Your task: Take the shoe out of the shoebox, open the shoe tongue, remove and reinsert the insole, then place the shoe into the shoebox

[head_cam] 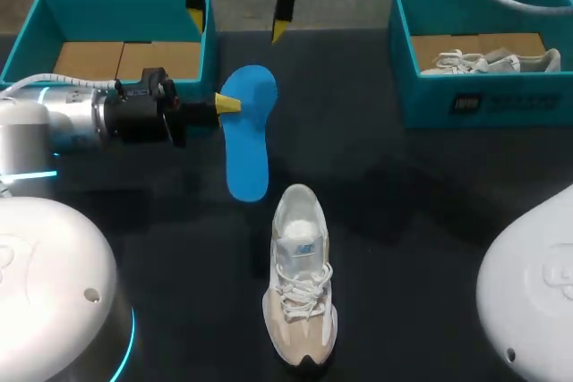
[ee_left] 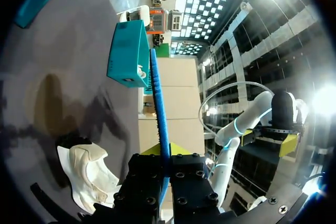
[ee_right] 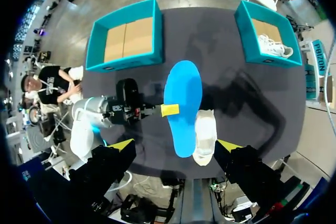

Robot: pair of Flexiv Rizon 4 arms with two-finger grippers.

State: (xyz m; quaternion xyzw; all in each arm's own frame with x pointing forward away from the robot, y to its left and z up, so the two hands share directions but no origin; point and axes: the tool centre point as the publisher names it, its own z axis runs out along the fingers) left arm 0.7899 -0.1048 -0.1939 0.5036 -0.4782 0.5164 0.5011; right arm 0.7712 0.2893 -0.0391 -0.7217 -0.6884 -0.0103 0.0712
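Note:
My left gripper (head_cam: 228, 105) is shut on the edge of a blue insole (head_cam: 248, 131) and holds it above the table, behind the shoe. In the left wrist view the insole (ee_left: 160, 108) shows edge-on, running out from between the yellow tips of that gripper (ee_left: 161, 150). The white and beige shoe (head_cam: 300, 284) lies on the black table, its heel pointing towards the insole. High above the insole hangs my right gripper (head_cam: 237, 24), open and holding nothing. Its wrist view looks down on the insole (ee_right: 184, 98), the shoe (ee_right: 205, 135) and the left gripper (ee_right: 169, 110).
An empty teal shoebox (head_cam: 36, 20) with a cardboard floor stands at the back left. A second teal shoebox (head_cam: 483, 100) at the back right holds another white shoe (head_cam: 488, 62). Bare black tabletop lies to both sides of the shoe.

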